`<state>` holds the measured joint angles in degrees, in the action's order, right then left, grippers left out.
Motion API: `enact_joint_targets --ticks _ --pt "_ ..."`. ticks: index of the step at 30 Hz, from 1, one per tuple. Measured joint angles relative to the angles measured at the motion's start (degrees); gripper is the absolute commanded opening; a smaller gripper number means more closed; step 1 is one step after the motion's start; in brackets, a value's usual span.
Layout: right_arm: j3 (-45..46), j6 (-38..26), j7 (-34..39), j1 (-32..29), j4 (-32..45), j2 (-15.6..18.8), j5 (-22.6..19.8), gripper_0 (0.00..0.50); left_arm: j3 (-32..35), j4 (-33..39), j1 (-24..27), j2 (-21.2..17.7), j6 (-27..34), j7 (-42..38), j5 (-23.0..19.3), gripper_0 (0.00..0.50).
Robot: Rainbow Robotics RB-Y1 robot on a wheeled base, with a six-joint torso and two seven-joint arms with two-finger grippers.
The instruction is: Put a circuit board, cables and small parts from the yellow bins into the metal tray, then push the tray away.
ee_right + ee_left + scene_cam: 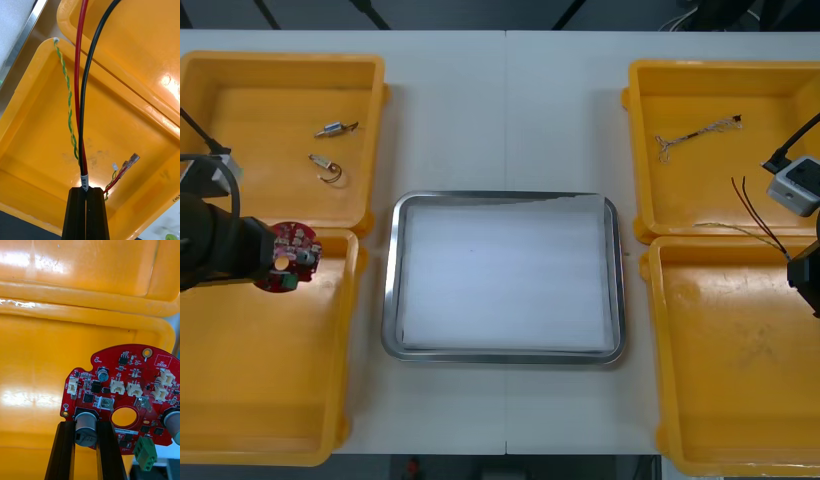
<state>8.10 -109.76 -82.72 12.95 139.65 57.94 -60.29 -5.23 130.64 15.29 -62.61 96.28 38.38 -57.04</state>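
My left gripper (277, 260) hangs over the near-left yellow bin (250, 380), shut on a round red circuit board (297, 255). In the left wrist view its fingers (64, 450) clamp a grey cylinder on the circuit board (123, 390). My right gripper (798, 272) is at the right edge, above the near-right yellow bin (740, 370). It (86, 190) is shut on a red and black cable (79, 75), with a twisted yellow-green cable (68, 97) alongside. The cable ends (129, 163) dangle over the bin floor. The metal tray (392, 290), white inside, lies between the bins.
The far-left yellow bin (240, 75) holds two small metal parts (337, 128) (328, 170). In the far-right yellow bin (660, 190) lies a thin twisted cable (695, 135). The held cables (748, 200) reach up over the ridge between the right bins.
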Motion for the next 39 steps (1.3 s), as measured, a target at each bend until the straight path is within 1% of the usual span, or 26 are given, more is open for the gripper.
enact_joint_targets --ticks 4,6,7,15,19,26,29,35,39 --pt "-0.04 0.0 0.0 0.0 0.0 0.0 0.01 0.0 -2.67 0.12 2.84 3.44 2.37 -12.21 2.68 0.0" --pt "-0.09 0.0 0.0 0.0 0.0 0.01 0.02 0.0 -3.72 0.17 4.02 5.05 3.42 -16.01 3.85 0.0" --pt "-0.11 0.0 0.0 0.0 0.0 0.01 0.02 0.0 -4.31 0.19 4.59 5.8 3.77 -16.71 4.37 0.0" --pt "-0.17 -0.01 0.0 0.0 0.01 0.01 0.04 0.0 -10.43 0.34 8.84 11.15 5.7 -16.16 9.73 0.0" --pt "-0.18 -0.01 0.0 0.0 0.01 0.02 0.05 0.0 -13.2 0.35 10.13 14.32 7.66 -16.2 12.88 0.0" --pt "-0.19 -0.01 0.0 0.0 0.01 0.02 0.06 0.0 -17.49 0.35 10.43 19.17 8.2 -16.28 16.12 0.0" --pt "-0.19 -0.01 0.0 0.0 0.01 0.02 0.07 0.0 -19.97 0.35 10.43 20.95 8.21 -16.31 18.73 0.0" --pt "-0.2 -0.01 0.0 0.0 0.01 0.02 0.08 0.0 -25.62 0.35 10.43 23.89 8.23 -16.49 25.32 0.0" --pt "-0.2 -0.01 0.0 0.0 0.01 0.02 0.08 0.0 -27.68 0.33 10.43 25.07 8.24 -17.19 26.98 0.0"
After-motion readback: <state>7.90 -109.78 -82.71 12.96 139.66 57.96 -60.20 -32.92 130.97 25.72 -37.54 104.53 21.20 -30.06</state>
